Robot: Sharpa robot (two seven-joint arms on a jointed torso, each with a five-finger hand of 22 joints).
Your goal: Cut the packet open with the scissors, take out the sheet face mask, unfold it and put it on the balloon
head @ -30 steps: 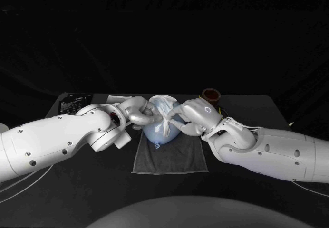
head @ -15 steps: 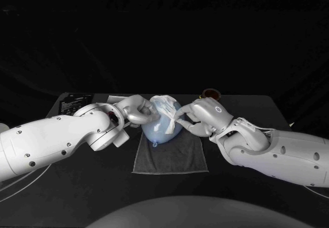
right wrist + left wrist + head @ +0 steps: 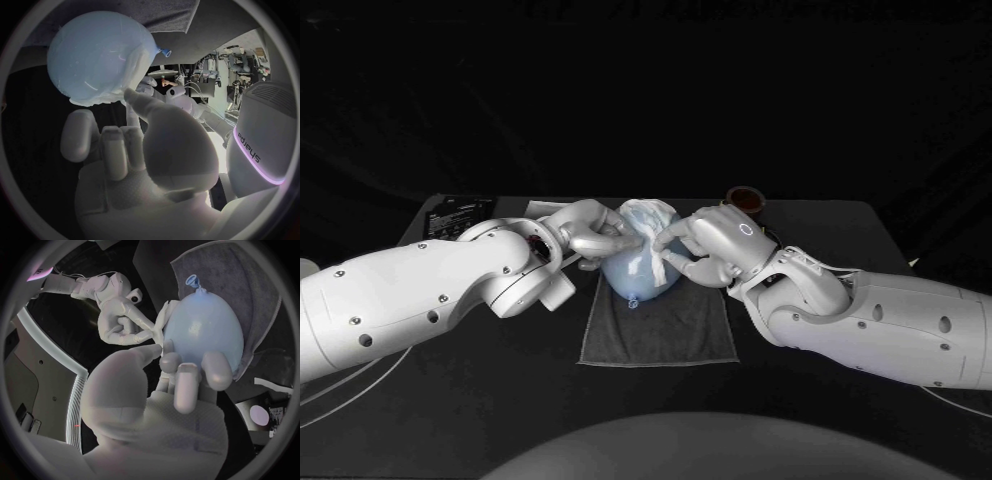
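Pale-blue rubber balloon (image 3: 639,272) lay knot toward the robot, white sheet face mask (image 3: 646,215) capping its far end. We noted the right robot hand (image 3: 697,245) pinching the mask's edge; of the left robot hand (image 3: 596,232), opposite, we could not tell the grip.

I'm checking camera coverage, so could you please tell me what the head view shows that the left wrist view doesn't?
Head view adds: a brown round object behind the right hand, and the crumpled bulk of the sheet mask over the balloon. Left wrist view adds: fingertips of the left hand pressed against the balloon's side. Shared: the balloon, the grey towel under it, both hands, a white mask edge.
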